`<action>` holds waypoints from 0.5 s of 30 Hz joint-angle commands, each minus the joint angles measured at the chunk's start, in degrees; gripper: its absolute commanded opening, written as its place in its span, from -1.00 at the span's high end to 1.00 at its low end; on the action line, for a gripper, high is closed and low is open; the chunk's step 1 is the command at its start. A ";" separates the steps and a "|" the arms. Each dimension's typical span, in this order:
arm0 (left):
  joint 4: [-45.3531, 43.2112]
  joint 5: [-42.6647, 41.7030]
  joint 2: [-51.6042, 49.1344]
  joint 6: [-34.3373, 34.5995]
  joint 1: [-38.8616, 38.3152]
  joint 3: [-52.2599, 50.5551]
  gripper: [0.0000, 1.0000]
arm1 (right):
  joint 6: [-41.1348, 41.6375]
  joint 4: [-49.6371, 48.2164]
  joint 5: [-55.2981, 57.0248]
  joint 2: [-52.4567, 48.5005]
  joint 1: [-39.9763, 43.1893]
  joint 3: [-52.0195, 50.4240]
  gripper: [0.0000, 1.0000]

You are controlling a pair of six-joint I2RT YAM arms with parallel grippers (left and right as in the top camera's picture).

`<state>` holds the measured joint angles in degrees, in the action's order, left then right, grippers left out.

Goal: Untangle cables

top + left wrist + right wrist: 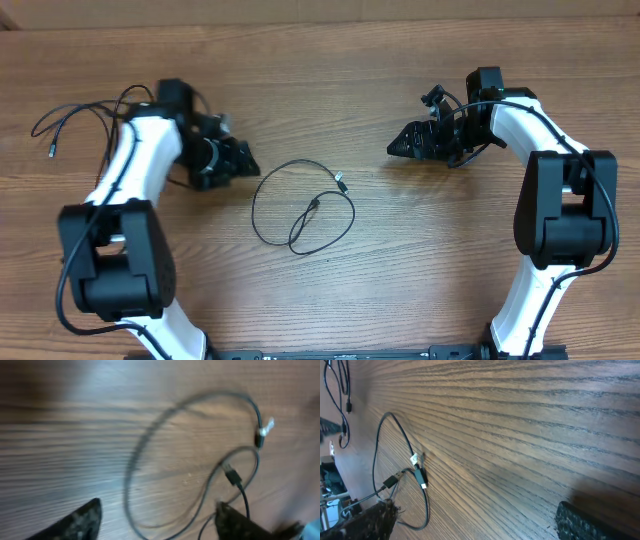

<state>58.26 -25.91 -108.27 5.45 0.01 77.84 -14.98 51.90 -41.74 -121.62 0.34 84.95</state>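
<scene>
Centrally, one looped cable (254, 208) is laid flat on the table (450, 270), between the two grippers. It is coiled into a wide ring that crosses itself toward the near side. Its silver-tipped plug (413, 458) is found at the ring's right side, and its black plug (232, 477) is lodged inside the ring, near the first. A second cable (70, 108) is spread in loose strands at the far left, partly hidden behind the left arm (135, 165).

Surface: brown wood grain throughout, with a paler tan strip (320, 10) seen along the far edge.

The left arm is bent inward, and the left gripper (245, 160) is set just left of the ring, jaws parted, nothing held. In the wrist view a strand is seen passing close by one finger (240, 522); contact cannot be told. The right arm (560, 200) is bent inward likewise, and the right gripper (395, 148) is held wide apart and empty, clear of the ring on its far-right side.
</scene>
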 commanded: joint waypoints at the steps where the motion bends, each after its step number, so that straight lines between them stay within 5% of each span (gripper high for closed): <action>1: -0.35 -1.14 -0.22 -0.35 -4.44 -0.96 -0.23 | 0.17 -0.20 -0.31 -0.74 -0.28 -0.20 -1.00; 8: -2.27 -1.16 -0.22 -0.28 -12.24 -0.96 0.07 | 0.17 -0.20 -0.31 -0.74 -0.28 -0.20 -0.99; 15: -1.95 1.07 -0.22 -0.31 -19.67 -0.98 0.10 | 0.17 0.17 -0.28 -0.74 -0.28 -0.20 -1.00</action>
<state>56.12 -26.11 -108.27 5.63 -16.78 77.17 -14.98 52.12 -41.74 -121.62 0.34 84.95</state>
